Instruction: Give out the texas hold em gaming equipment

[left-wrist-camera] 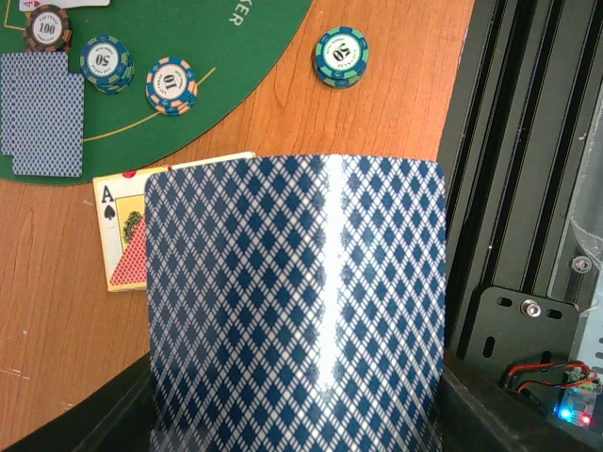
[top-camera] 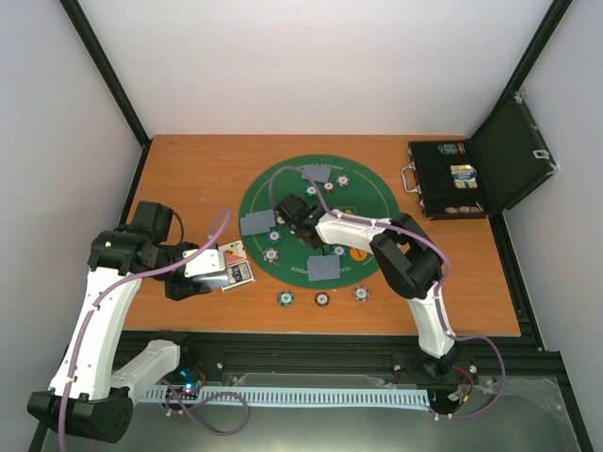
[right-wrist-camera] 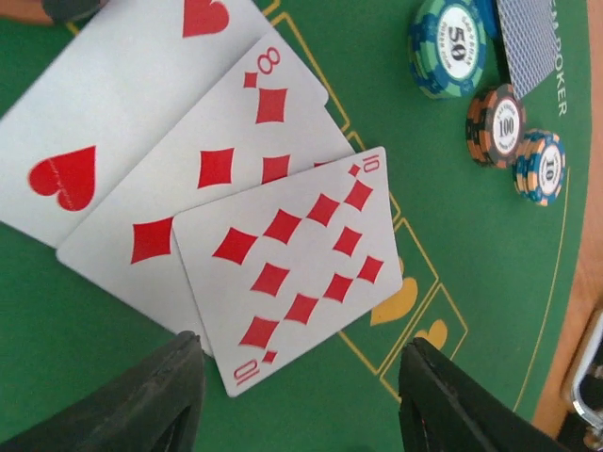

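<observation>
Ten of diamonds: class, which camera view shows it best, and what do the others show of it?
The right wrist view: the ten of diamonds lies face up, pips and corner numbers readable, overlapping the eight of diamonds. In the top external view the right arm covers that spot. The left wrist view does not include it.

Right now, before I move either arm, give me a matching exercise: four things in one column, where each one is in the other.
Things:
1. ten of diamonds
2. blue-backed card
3. ace of spades
4. black case

Places:
A. open, at the table's far right
B. on bare wood beside the green mat
C. face up on that mat
D. held in the left fingers

Pairs: 1-C, 2-D, 3-B, 4-A
</observation>
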`<control>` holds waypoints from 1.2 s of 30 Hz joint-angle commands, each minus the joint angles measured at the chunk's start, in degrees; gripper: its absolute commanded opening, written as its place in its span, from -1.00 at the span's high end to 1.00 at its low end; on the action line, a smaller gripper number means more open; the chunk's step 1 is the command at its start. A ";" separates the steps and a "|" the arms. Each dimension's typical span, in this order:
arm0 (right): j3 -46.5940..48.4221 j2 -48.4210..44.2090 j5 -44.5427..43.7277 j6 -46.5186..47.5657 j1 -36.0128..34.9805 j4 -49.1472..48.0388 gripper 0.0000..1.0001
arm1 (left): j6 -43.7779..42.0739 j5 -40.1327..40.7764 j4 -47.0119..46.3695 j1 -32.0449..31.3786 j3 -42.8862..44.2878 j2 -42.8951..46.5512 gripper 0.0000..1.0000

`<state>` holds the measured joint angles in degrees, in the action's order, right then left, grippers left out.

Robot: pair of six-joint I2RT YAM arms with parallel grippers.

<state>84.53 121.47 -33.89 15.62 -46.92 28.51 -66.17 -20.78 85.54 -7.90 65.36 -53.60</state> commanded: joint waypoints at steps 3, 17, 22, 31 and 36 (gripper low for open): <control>-0.23 -8.52 5.22 -9.14 1.28 3.22 -0.20 | 0.70 -1.15 0.29 -0.05 1.95 0.62 0.89; -14.06 -31.37 58.28 -50.14 3.82 -8.78 -0.92 | 1.40 -2.21 -0.23 -0.02 1.76 0.41 0.89; -23.49 -37.37 71.29 -62.34 1.44 -23.22 -0.94 | 1.80 -2.28 -0.70 -0.07 1.31 0.22 0.88; -24.60 -37.55 71.78 -69.62 -7.64 -31.61 -0.94 | 2.36 -2.80 -1.22 -0.02 1.34 -0.27 0.88; -23.12 -34.08 72.03 -72.29 -11.69 -35.95 -0.93 | 2.23 -2.32 -1.08 -0.05 1.25 -0.11 0.89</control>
<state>59.33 84.90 36.88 -52.86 -55.92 -1.39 -64.47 -22.09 85.27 -7.90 65.36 -53.93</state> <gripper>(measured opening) 0.966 0.613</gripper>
